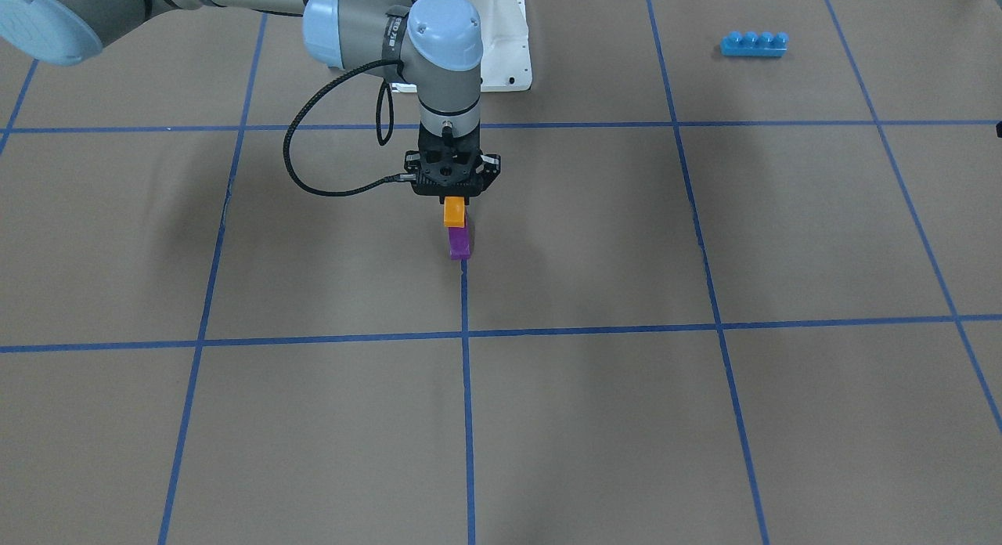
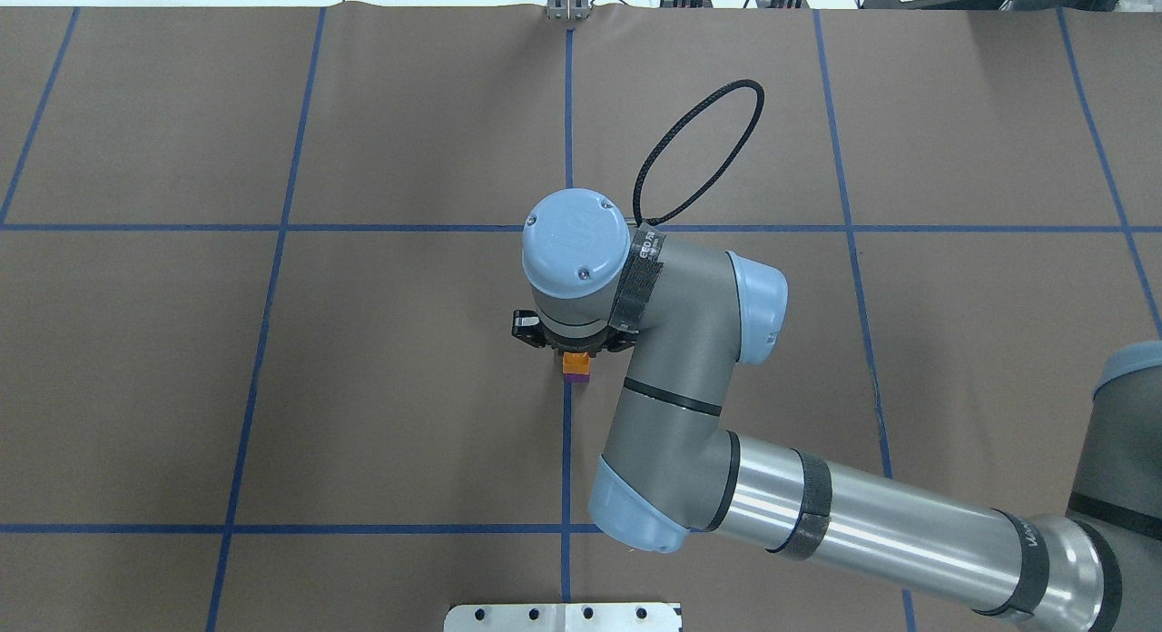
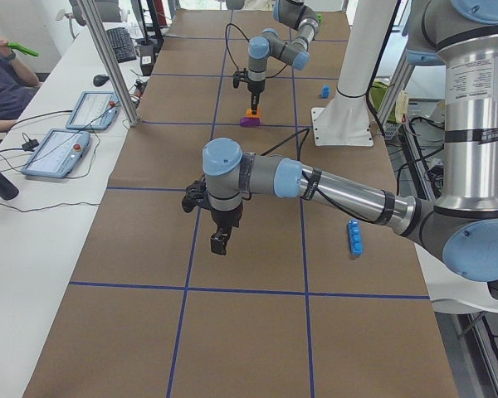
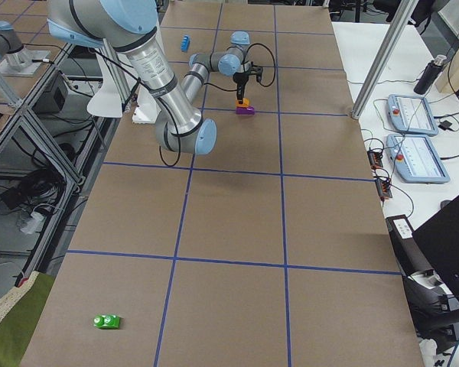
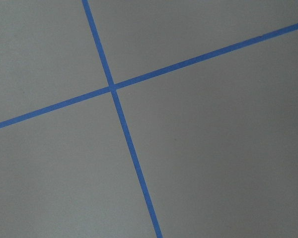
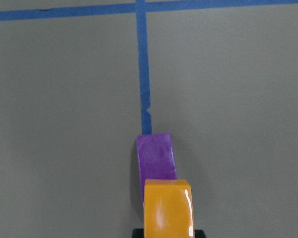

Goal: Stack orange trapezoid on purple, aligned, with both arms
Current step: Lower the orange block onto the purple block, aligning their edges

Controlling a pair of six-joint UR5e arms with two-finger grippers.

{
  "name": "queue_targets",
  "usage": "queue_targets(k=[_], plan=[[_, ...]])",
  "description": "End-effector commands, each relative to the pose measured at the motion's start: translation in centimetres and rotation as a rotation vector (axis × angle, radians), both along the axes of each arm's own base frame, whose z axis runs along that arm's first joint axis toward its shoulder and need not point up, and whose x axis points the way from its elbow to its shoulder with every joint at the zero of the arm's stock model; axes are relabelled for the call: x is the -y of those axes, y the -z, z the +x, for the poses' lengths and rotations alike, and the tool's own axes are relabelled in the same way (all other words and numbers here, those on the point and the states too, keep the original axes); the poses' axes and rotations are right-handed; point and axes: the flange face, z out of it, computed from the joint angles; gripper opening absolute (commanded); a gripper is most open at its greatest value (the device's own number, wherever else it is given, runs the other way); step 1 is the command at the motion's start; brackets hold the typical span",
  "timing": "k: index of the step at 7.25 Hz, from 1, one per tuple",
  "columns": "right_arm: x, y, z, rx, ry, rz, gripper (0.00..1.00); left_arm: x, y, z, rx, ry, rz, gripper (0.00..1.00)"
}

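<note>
My right gripper (image 1: 455,203) is shut on the orange trapezoid (image 1: 455,213) and holds it directly over the purple block (image 1: 460,242), which lies on the table partway along a blue tape line. I cannot tell whether the two blocks touch. In the right wrist view the orange trapezoid (image 6: 169,208) covers the near end of the purple block (image 6: 156,158). From overhead only the orange block (image 2: 576,365) and a sliver of purple (image 2: 576,379) show under the wrist. My left gripper (image 3: 220,243) hangs above bare table, far from the blocks; I cannot tell whether it is open or shut.
A blue four-stud block (image 1: 754,44) lies near the left arm's side, also in the exterior left view (image 3: 354,238). The white pedestal base (image 1: 505,52) stands behind the right gripper. A small green object (image 4: 105,321) lies at the table's near end.
</note>
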Motion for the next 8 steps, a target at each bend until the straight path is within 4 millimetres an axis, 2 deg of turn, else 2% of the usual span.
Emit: queue_targets(k=[1,4,6,8], plan=[[-0.1,-0.1,-0.1,-0.01,0.014,0.039,0.0,0.0,0.0,0.0,0.0,0.0,0.0,1.0],[-0.6,-0.4,-0.5,-0.019,0.029,0.062,0.0,0.0,0.0,0.0,0.0,0.0,0.0,1.0],[-2.2,-0.5,-1.7,-0.036,0.039,0.105,0.0,-0.1,-0.1,0.0,0.0,0.0,-0.002,1.0],[-2.9,-1.0,-2.3,-0.046,0.052,0.115,0.0,-0.2,-0.3,0.0,0.0,0.0,-0.003,1.0]])
